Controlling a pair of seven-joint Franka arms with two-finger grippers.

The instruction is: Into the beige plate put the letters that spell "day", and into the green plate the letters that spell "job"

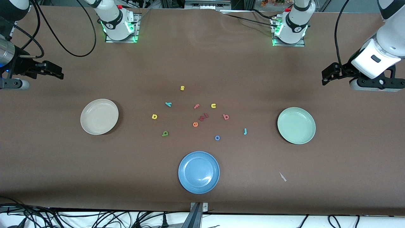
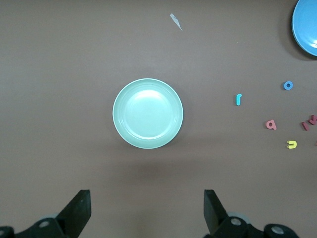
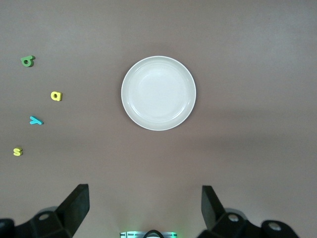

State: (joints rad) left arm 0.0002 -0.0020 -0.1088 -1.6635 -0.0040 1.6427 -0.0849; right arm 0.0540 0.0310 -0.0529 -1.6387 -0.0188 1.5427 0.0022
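Round glossy blue plate (image 1: 198,172); tiny foam letters (image 1: 198,117) on matte brown table (image 1: 332,177).

Bright, even overhead light; soft shadows, sharp focus.

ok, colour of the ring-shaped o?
Blue; the o shows best in the left wrist view.

Brown matte bench (image 1: 202,63) fills view, covering slightly wrinkled near top edge. Tangled black cables (image 1: 95,218) on white floor strip (image 1: 269,221) below bench front edge. Metal bracket (image 1: 198,210) at edge centre. Even overhead light, soft shadows.
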